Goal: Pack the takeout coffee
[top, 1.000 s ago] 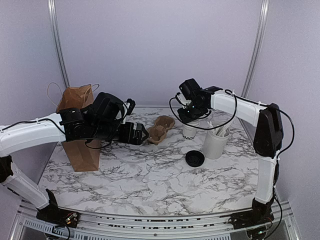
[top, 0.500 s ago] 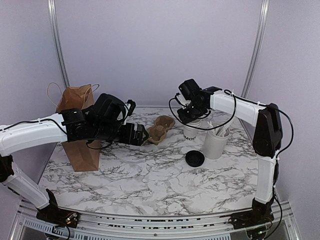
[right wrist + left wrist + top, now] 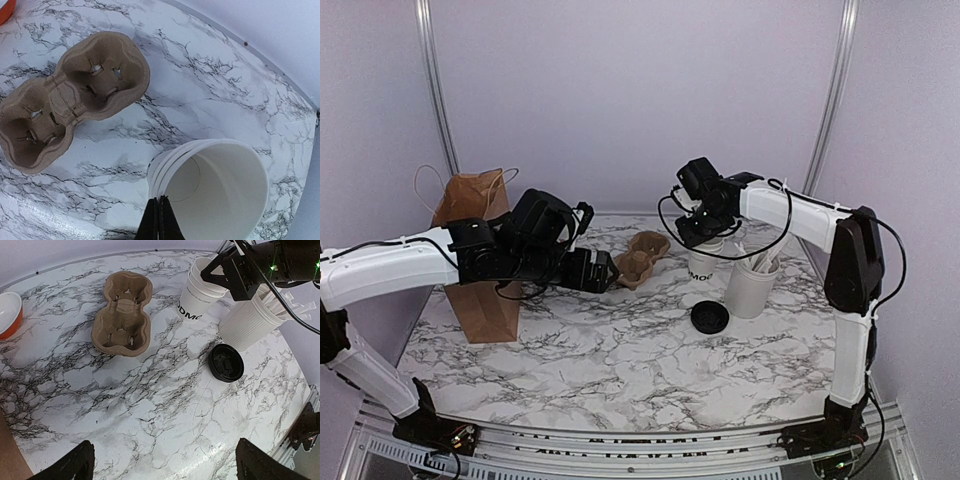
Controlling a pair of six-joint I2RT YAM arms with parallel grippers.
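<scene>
I see bare marble table (image 3: 150, 405) between the cup carrier (image 3: 122, 312) and black lid (image 3: 226, 362). Left gripper (image 3: 165, 467): fingers wide apart, holding nothing. Right gripper (image 3: 159, 200): fingers together at the rim of the lettered nested cups (image 3: 196, 295), beside the utensil cup (image 3: 247, 322).

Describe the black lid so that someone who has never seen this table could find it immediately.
On the marble table, look right, where a ribbed white cup of utensils stands beside stacked white cups. Just nearer the table's front edge, the black lid lies flat on the marble: a low round disc, dark where its neighbours are tall and white.
</scene>
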